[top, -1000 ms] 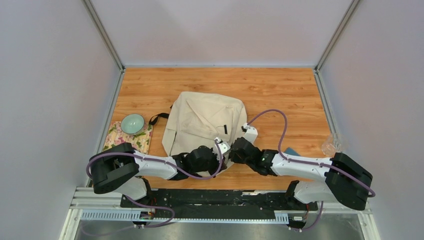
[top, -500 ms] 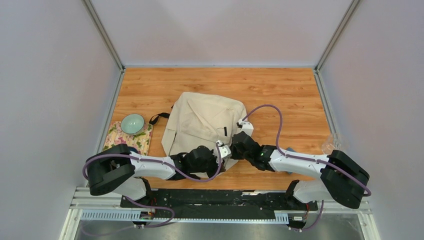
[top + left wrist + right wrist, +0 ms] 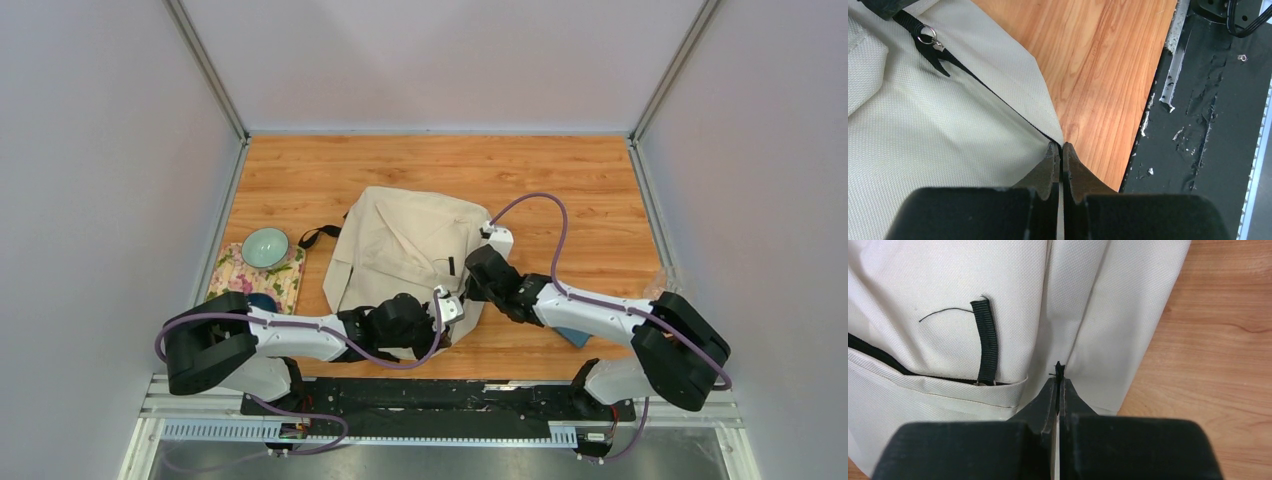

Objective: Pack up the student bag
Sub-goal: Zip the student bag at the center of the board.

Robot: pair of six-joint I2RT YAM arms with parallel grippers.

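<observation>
Two sets of jaws, both pressed shut, both working the near edge of the bag (image 3: 405, 245). Tips of the left gripper (image 3: 1061, 148) pinch the bag's pointed corner, where a black zipper line (image 3: 1013, 112) runs down into the fingers. This reads as an anchoring hold, keeping the cloth taut. Tips of the right gripper (image 3: 1058, 382) are closed on a small black tab (image 3: 1058, 368) poking out at a seam; likely a zipper pull, too small to be sure. Judgement: one arm braces while the other is set to draw the zipper, so this is the opening step, with packing proper not yet begun. Outward in the right wrist view, left of centre: a webbing loop (image 3: 987, 340) and a loose thread (image 3: 943, 312) on the pocket. Left wrist view, upper left: a metal ring (image 3: 928, 36) on a black strap. Overhead, the bag lies flat at the middle of the wooden table (image 3: 560, 190), with both grippers close together at its lower right edge. At centre left, apart from the bag: a pale green bowl (image 3: 265, 246) on a flowered mat (image 3: 236, 278). Lower right, partly under the right arm: a blue item (image 3: 574, 337), not identifiable. These are probably waiting to go in.
</observation>
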